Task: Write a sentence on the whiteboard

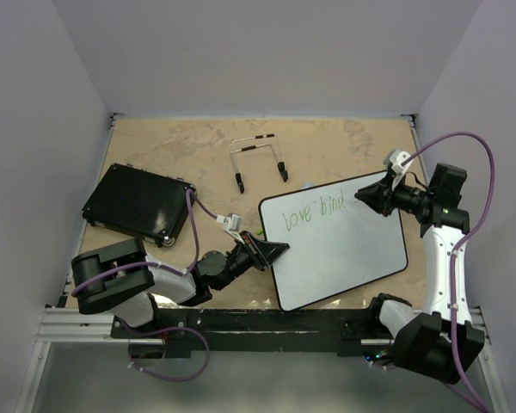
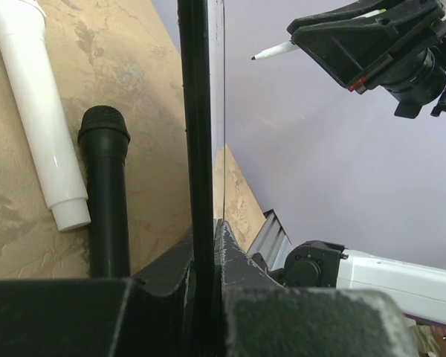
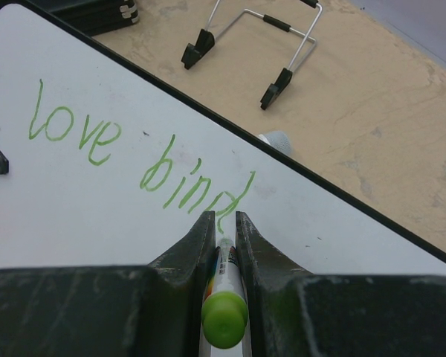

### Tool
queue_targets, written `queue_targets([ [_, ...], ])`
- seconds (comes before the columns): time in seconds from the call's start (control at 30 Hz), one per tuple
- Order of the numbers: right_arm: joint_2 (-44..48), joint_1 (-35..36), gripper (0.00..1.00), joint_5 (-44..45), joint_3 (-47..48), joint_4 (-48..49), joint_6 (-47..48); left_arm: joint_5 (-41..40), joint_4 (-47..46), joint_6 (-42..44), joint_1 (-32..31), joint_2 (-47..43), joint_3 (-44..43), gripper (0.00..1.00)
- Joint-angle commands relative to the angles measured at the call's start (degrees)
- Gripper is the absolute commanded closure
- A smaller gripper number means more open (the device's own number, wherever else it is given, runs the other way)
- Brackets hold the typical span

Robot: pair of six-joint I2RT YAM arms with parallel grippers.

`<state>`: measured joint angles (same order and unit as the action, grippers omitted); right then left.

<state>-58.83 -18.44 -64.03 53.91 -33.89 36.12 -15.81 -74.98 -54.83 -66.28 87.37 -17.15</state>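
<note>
The whiteboard (image 1: 344, 258) lies tilted on the table, white with a thin black frame. Green handwriting, the sentence (image 1: 314, 211), reads "love bind" along its upper part; in the right wrist view the sentence (image 3: 134, 156) ends right at the pen tip. My left gripper (image 1: 271, 251) is shut on the board's left edge, which the left wrist view shows as the whiteboard (image 2: 197, 111) clamped edge-on in the left gripper (image 2: 206, 230). My right gripper (image 3: 223, 219) is shut on a green-capped marker (image 3: 224, 305), tip held clear of the whiteboard (image 3: 97, 223) after the "d".
A black hard case (image 1: 138, 202) lies at the left. A wire stand (image 1: 258, 159) stands behind the board. Beside the clamped edge lie a black microphone (image 2: 108, 201) and a white cylindrical handle (image 2: 37, 111). A grey microphone head (image 3: 277, 140) peeks out at the board's far edge.
</note>
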Motion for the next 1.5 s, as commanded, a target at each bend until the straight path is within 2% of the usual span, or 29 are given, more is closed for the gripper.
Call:
queue_targets([
  [0.0,1.35,-0.28,1.0,-1.36,1.37,-0.83,1.15,-0.71,-3.42,6.22,0.28,-1.86,-0.26,1.0],
  [0.6,1.61,-0.29,1.0,-1.01,-0.65,2.33,0.62,-1.24,-3.86,5.96,0.36,-1.94,0.36,1.0],
  [1.47,0.47,-0.28,1.0,-1.1,-0.91,8.84,-6.32,-0.89,-1.4,6.66,0.98,-3.7,-0.17,1.0],
])
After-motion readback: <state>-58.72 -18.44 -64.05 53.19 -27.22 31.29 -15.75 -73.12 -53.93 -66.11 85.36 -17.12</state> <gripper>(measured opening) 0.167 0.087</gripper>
